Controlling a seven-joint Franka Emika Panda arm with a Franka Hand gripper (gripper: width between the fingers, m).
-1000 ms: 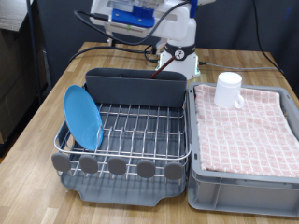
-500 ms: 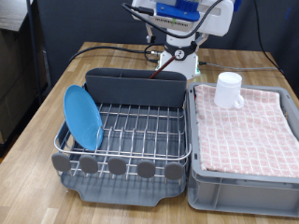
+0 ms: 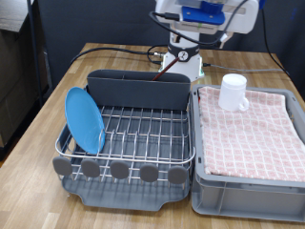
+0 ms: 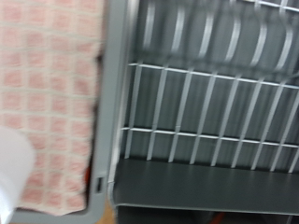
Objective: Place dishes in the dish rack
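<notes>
One dish already stands in the dish rack (image 3: pixel 129 134): the light-blue plate (image 3: pixel 84 119), upright on edge against the wires at the far side of the rack from where the arm hangs. The white mug (image 3: pixel 233 92) sits on the pink checkered cloth (image 3: pixel 253 129) of the grey crate (image 3: pixel 250 191), below and slightly aside of the arm, untouched. What looks like a wooden spoon's handle sticks up at the back of the rack in the exterior view.

The arm appears at the exterior view's top, and its pincer is fully open and carries nothing; neither finger enters the wrist view. That view is blurred, probably from motion, and looks down on the rack wires (image 4: pixel 206 93), the crate wall and the cloth (image 4: pixel 47 84), with a white sliver at the edge that may be the mug (image 4: pixel 9 177).

Risks, as I judge them: the mug stands on soft cloth near the crate's corner, so an off-centre approach could tip it or drag the cloth. The plate leans on thin wires, and a knock to the rack on the bench (image 3: pixel 43 105) could topple it.
</notes>
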